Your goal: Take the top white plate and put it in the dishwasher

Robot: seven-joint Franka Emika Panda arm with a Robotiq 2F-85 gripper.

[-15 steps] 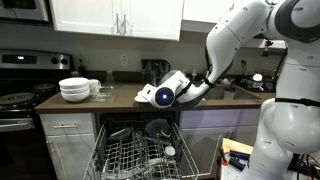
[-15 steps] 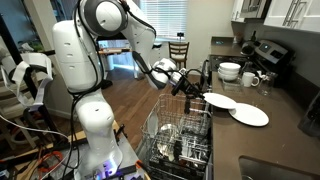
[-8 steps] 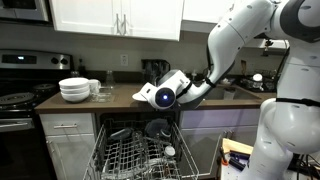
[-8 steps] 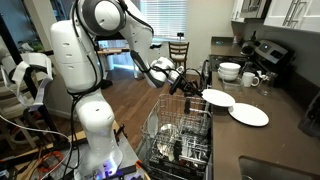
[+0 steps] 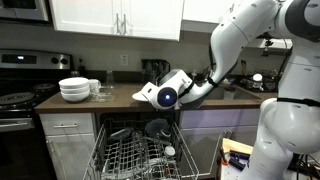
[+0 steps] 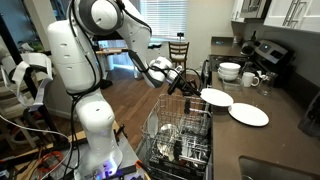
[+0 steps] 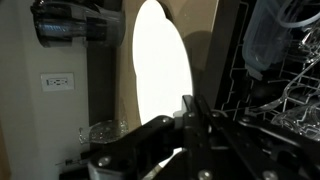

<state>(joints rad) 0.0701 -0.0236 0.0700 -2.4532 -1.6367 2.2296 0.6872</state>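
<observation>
My gripper (image 6: pixel 197 91) is shut on the near edge of the top white plate (image 6: pixel 216 97) and holds it just above the counter's edge, over the open dishwasher (image 6: pixel 178 138). In an exterior view the plate (image 5: pixel 143 95) shows nearly edge-on ahead of the gripper (image 5: pixel 152 96), above the pulled-out grey wire rack (image 5: pixel 133 156). In the wrist view the plate (image 7: pixel 160 62) is a bright white oval with the dark fingers (image 7: pixel 190 106) clamped on its rim. A second white plate (image 6: pixel 249 114) lies flat on the counter.
Stacked white bowls (image 5: pixel 75 90) and a white mug (image 5: pixel 96 88) stand on the counter beside a black-topped stove (image 5: pixel 15 100). The rack holds dark and white dishes (image 5: pixel 156 128). A sink with faucet (image 5: pixel 250 85) is behind the arm. A chair (image 6: pixel 178 50) stands further back.
The gripper has lifted the plate slightly and drawn it a little off the counter towards the dishwasher side. The other plate has not moved.
</observation>
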